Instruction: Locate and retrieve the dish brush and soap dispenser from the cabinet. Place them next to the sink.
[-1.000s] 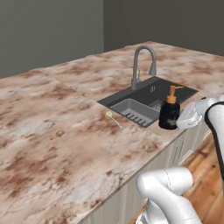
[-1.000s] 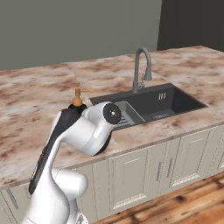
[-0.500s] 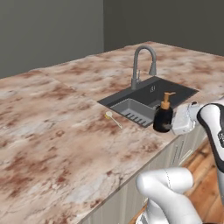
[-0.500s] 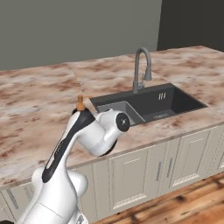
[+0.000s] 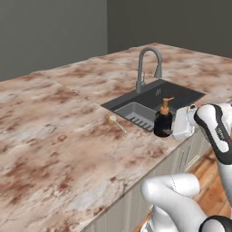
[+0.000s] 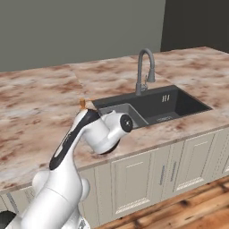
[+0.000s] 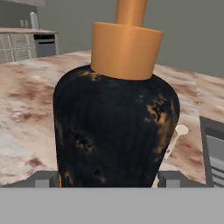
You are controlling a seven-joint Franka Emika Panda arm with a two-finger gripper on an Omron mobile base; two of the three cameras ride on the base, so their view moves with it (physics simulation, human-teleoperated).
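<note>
In the left base view, the soap dispenser is seen upright at the front edge of the tabletop, just beside the front left corner of the sink. The fingers are on either side of it. The brush lies flat on the tabletop, just left of the sink and apart from the bottle. From this view alone it cannot be told whether the bottle's base rests on the tabletop. If the bottle is let go while partly over the edge or the basin rim, it could tip to the floor or into the sink. A sideways pull-away could also drag it over.

In the right base view, the arm covers most of the bottle. The copper pump peeks above the arm. The tap and the full basin are shown more openly here, and the cabinet doors below the tabletop edge are plain.

In the hand view, the black bottle is seen very close, between the two finger tips, which stand wide and flank its body. Real clamping cannot be told; they appear closed on it or just touching. The brush head shows behind the bottle to the right, which suggests the bottle is low and near the tabletop.
</note>
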